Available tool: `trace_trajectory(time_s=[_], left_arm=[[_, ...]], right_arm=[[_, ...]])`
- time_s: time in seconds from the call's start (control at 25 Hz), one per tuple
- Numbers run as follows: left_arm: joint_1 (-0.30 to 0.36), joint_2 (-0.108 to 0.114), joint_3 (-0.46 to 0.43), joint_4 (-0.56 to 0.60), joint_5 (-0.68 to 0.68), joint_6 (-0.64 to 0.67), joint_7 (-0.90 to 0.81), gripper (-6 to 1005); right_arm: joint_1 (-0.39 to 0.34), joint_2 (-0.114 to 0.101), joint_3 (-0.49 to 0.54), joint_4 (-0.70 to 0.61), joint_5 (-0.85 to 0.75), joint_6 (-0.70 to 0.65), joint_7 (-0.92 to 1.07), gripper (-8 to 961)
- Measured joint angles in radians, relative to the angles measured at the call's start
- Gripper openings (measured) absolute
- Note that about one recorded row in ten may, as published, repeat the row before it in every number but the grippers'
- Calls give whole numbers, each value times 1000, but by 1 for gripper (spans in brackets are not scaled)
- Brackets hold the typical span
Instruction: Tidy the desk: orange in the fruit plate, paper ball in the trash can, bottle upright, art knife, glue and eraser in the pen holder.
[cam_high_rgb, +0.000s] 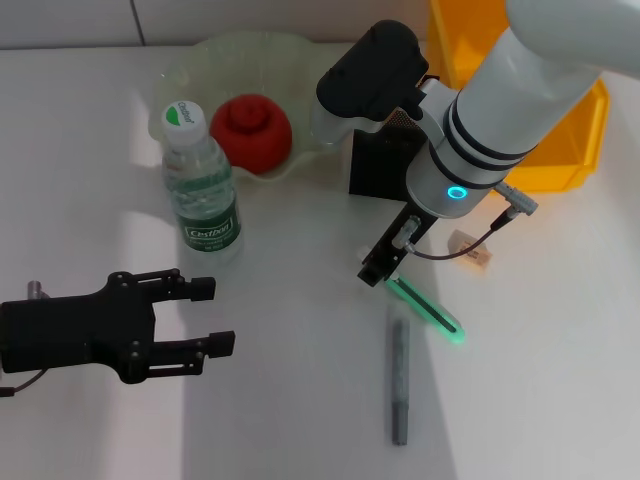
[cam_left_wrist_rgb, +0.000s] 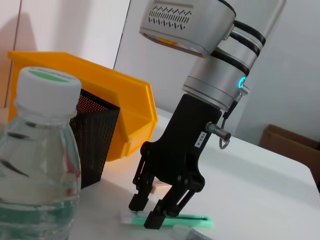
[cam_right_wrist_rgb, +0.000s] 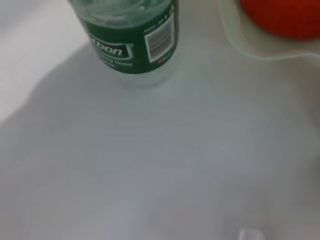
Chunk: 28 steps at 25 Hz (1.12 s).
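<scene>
Between the spread fingers of your right gripper (cam_left_wrist_rgb: 156, 210) lies the near end of the green art knife (cam_high_rgb: 428, 308), flat on the desk (cam_high_rgb: 300, 420); the jaws straddle it narrowly, not closed. Settle lower, square the jaws across its width, then close near that end. The pen holder (cam_high_rgb: 383, 160) stands just behind the jaws. Your left gripper (cam_high_rgb: 205, 316) hangs open, idle beside the upright bottle (cam_high_rgb: 201, 185).
</scene>
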Motion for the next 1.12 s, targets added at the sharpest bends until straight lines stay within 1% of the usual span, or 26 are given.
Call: trace_trajectory(time_s=[0.36, 0.76, 1.12], left_arm=[[0, -1, 0, 0, 0, -2, 0, 755], [-4, -8, 2, -4, 0, -20, 10, 755], [-9, -9, 2, -12, 0, -20, 11, 754]], right_arm=[[15, 0, -3, 20, 0, 5, 2, 353], [20, 0, -4, 42, 0, 28, 2, 338], [23, 0, -19, 65, 20, 56, -6, 299]])
